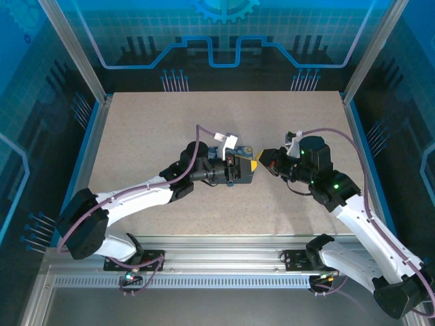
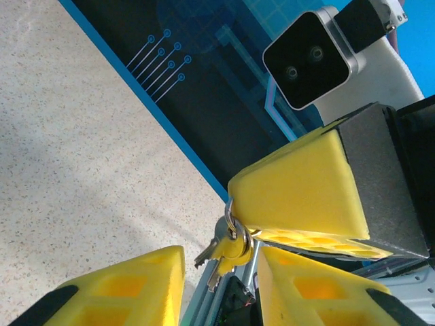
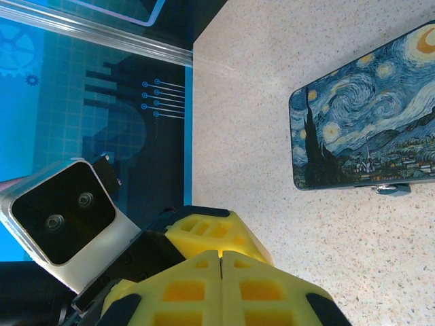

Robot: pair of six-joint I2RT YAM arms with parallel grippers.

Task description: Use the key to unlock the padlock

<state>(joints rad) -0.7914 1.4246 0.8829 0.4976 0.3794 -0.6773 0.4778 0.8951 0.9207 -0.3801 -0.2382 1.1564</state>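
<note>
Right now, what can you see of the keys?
The keys hang in a small bunch from a silver ring pinched at the tip of the shut right gripper. They look metal, silvery with a brass-yellow piece among them, dangling clear of the table, in the gap between the left gripper's open fingers.
</note>
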